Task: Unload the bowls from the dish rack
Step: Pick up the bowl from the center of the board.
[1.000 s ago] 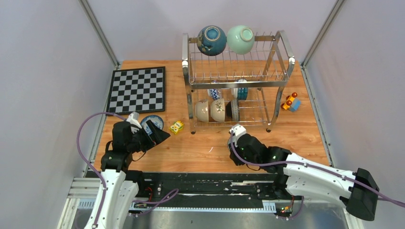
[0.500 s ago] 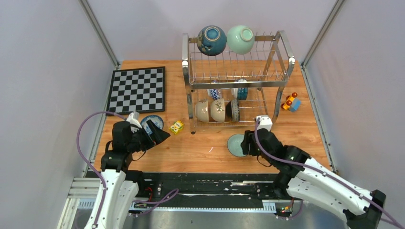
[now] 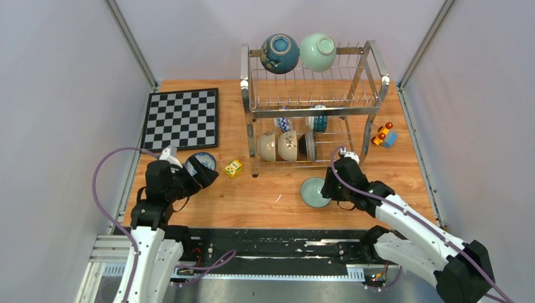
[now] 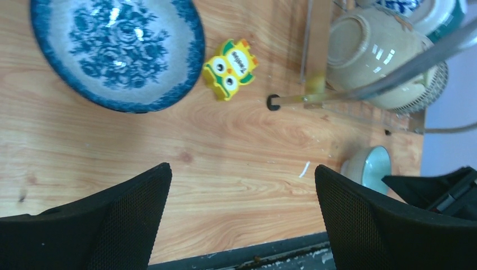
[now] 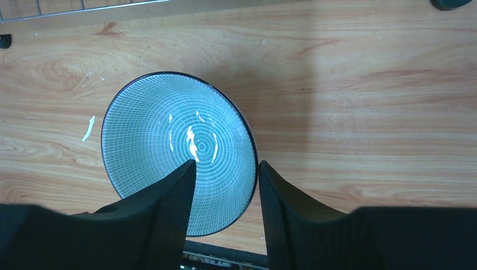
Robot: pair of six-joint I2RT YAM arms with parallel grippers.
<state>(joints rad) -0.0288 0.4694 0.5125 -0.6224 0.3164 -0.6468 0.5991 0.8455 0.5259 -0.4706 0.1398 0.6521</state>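
The dish rack [image 3: 313, 95] stands at the back of the table. A dark blue bowl [image 3: 279, 53] and a mint bowl [image 3: 317, 52] lie on its top tier, and several bowls [image 3: 288, 145] stand on edge in the lower tier. A teal bowl [image 3: 311, 192] [image 5: 169, 135] sits upright on the table in front of the rack. My right gripper [image 3: 328, 189] [image 5: 226, 166] is open and straddles that bowl's right rim. A blue floral bowl [image 3: 203, 159] [image 4: 115, 50] rests on the table at the left. My left gripper [image 3: 205, 173] [image 4: 243, 171] hangs wide open beside it, holding nothing.
A yellow owl block [image 3: 233, 168] [image 4: 230, 76] lies between the floral bowl and the rack's front left foot [image 4: 273, 102]. A chessboard [image 3: 182, 118] lies at the back left. A toy car [image 3: 383, 136] sits right of the rack.
The right arm swung right, leaving the teal bowl on the table with its jaws loosened around the rim. The left gripper shifted slightly left.
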